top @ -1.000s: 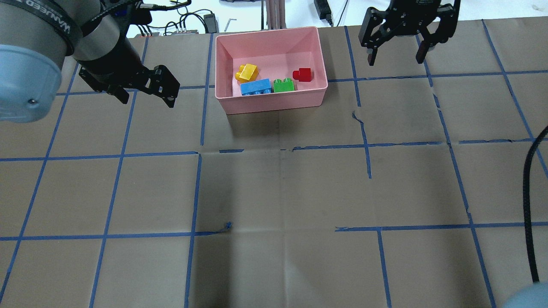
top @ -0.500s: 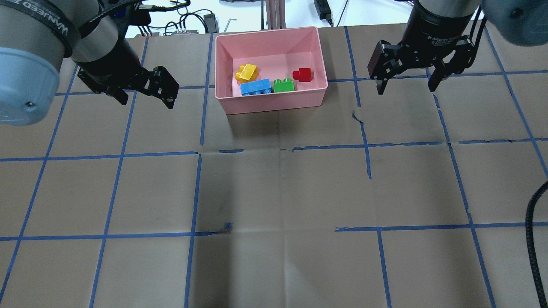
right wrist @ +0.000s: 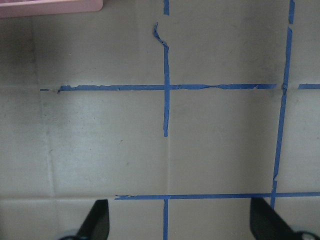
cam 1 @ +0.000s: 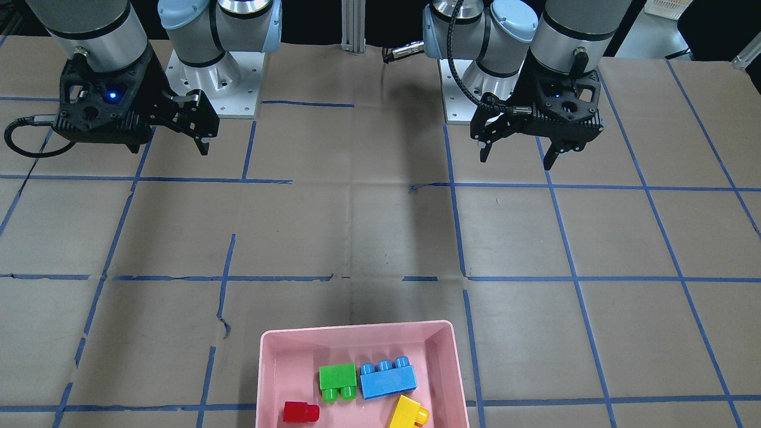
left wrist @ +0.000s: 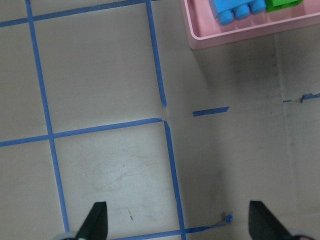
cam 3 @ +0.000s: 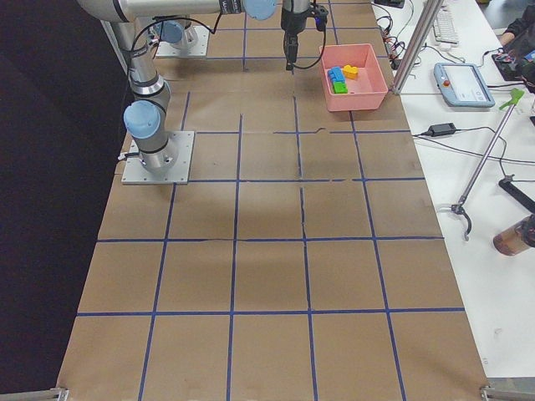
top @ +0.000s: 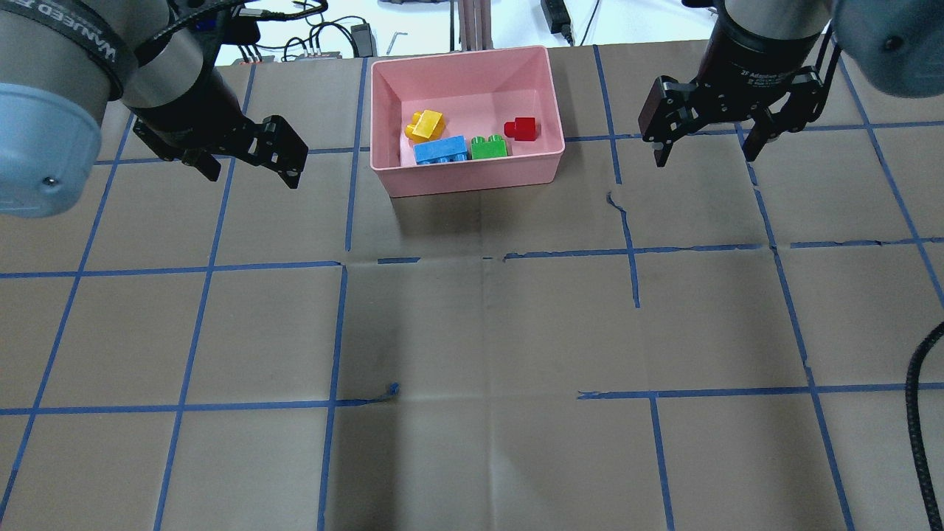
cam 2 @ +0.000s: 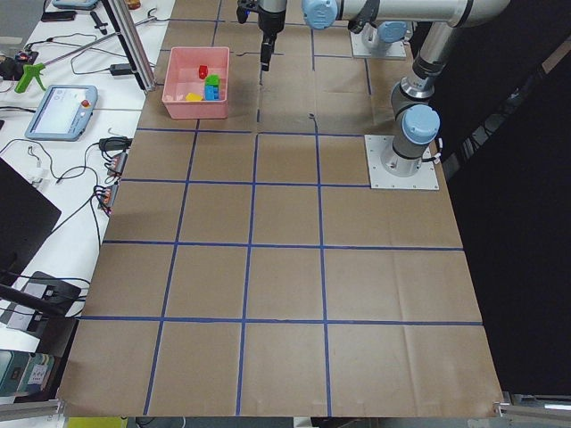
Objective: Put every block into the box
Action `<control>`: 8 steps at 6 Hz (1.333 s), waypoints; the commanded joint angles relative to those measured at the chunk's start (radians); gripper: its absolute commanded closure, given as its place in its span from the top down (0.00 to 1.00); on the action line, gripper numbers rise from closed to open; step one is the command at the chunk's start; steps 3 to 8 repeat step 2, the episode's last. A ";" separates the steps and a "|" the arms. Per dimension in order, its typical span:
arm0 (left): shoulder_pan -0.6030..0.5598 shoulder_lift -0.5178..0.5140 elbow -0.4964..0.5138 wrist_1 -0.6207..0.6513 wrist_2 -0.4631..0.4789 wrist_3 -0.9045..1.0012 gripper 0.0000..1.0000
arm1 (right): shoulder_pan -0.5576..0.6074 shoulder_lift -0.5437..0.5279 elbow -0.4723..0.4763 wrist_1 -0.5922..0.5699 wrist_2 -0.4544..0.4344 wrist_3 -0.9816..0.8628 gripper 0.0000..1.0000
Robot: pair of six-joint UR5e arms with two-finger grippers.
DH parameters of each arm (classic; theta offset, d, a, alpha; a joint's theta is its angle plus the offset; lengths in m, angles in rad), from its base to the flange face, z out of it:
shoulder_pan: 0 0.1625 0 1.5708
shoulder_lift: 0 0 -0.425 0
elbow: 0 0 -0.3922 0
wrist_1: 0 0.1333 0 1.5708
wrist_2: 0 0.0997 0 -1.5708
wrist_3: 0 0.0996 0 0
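Note:
The pink box (top: 472, 177) stands at the table's far middle; it also shows in the front view (cam 1: 357, 328). Inside it lie the yellow block (top: 425, 125), blue block (top: 441, 150), green block (top: 488, 147) and red block (top: 523, 129). My left gripper (top: 254, 173) is open and empty, left of the box and above the table. My right gripper (top: 704, 158) is open and empty, right of the box. The left wrist view shows open fingers (left wrist: 97, 222) over bare paper, with the box corner (left wrist: 240, 37) at the top. The right wrist view shows open fingers (right wrist: 97, 220) and a strip of box rim (right wrist: 50, 6).
Brown paper with a blue tape grid (top: 634, 251) covers the table. Cables and small devices (top: 324, 40) lie beyond the far edge, next to a metal post (top: 472, 22). A black cable (top: 918, 413) hangs at the right edge.
My right gripper has moved from the far edge toward the robot and lower in the overhead view, staying open. My left gripper and the blocks have not moved.

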 commanded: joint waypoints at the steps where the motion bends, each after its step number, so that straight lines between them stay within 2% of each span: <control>1: 0.002 0.001 0.003 0.000 0.000 0.005 0.99 | 0.001 -0.002 -0.001 0.000 0.008 0.000 0.99; 8: -0.001 0.004 -0.001 0.000 0.000 -0.007 0.99 | 0.001 -0.002 -0.001 0.000 0.006 0.000 0.99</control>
